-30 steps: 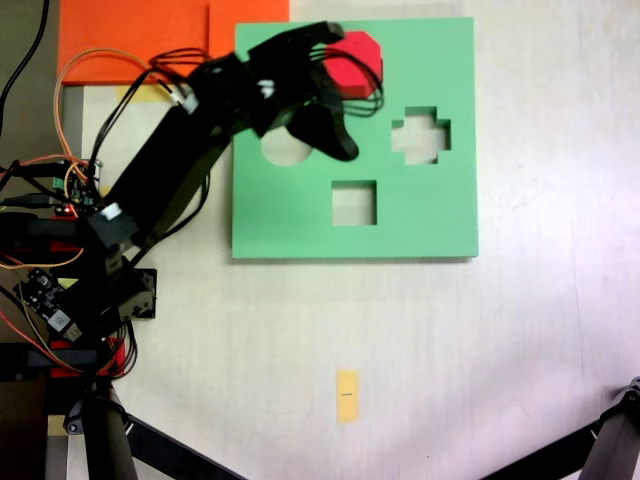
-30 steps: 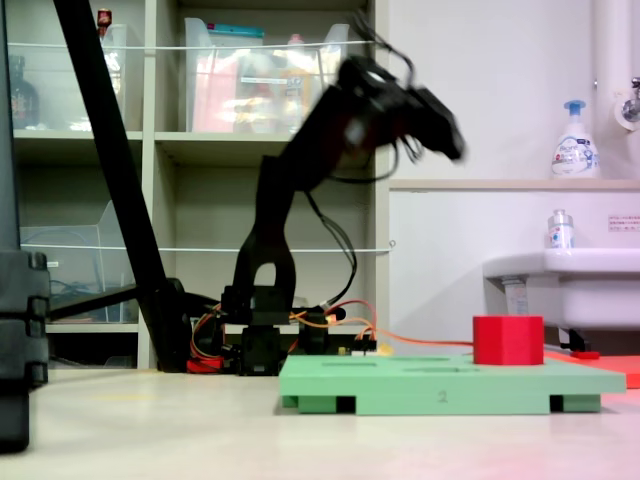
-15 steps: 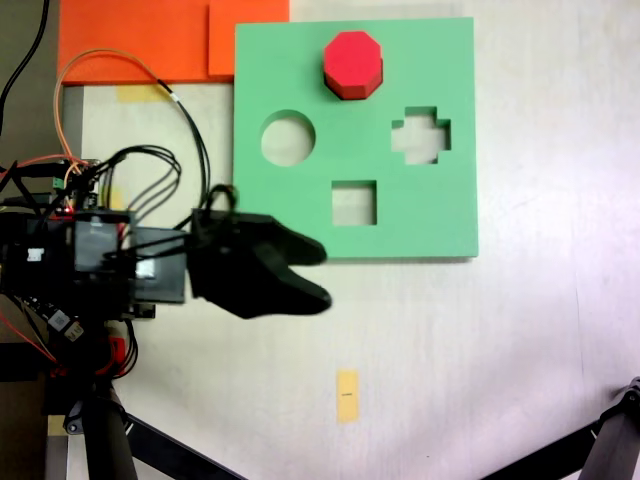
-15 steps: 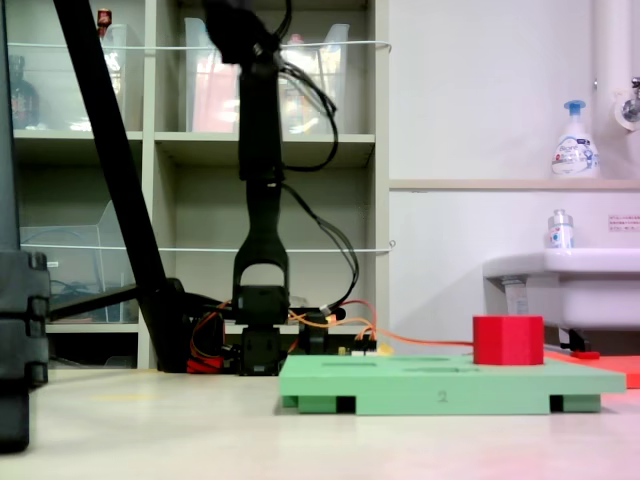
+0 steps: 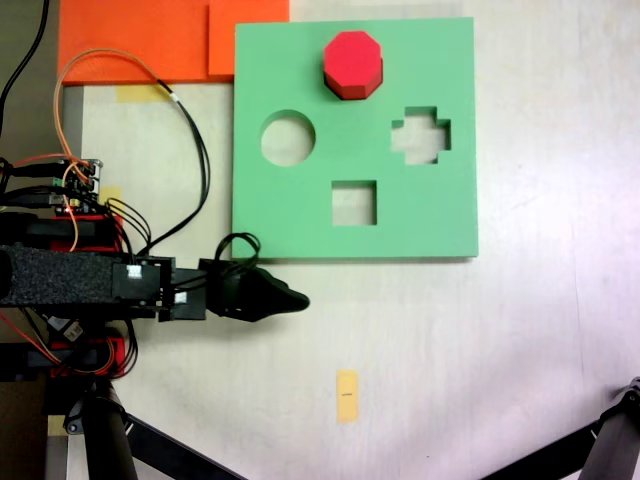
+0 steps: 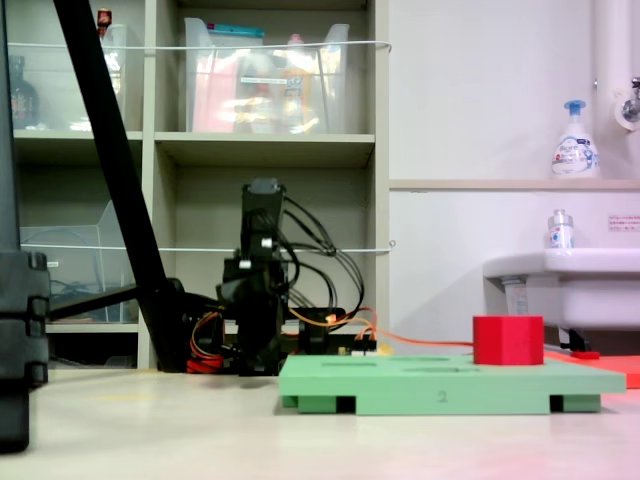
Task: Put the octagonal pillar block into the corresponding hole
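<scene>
The red octagonal pillar block [image 5: 352, 62] stands upright at the far middle of the green foam board [image 5: 440, 210], well proud of its surface; in the second exterior view the block [image 6: 508, 340] rises at the right end of the board [image 6: 440, 385]. The corresponding hole does not show; the block covers that spot. My gripper [image 5: 287, 298] lies low off the board's near-left corner in the first exterior view, pointing right, jaws together and empty. It is far from the block. In the second exterior view the folded arm [image 6: 260, 290] sits left of the board.
The board shows a round cutout [image 5: 288, 138], a cross cutout [image 5: 420, 136] and a square cutout [image 5: 354, 202]. Orange sheets [image 5: 140, 40] lie past its left corner. Loose wires [image 5: 190, 150] and electronics [image 5: 60, 195] sit left. A yellow tag [image 5: 346, 395] lies on the table.
The arm left the block, swung back off the board and folded down to the left of its near corner. The block has stayed in place.
</scene>
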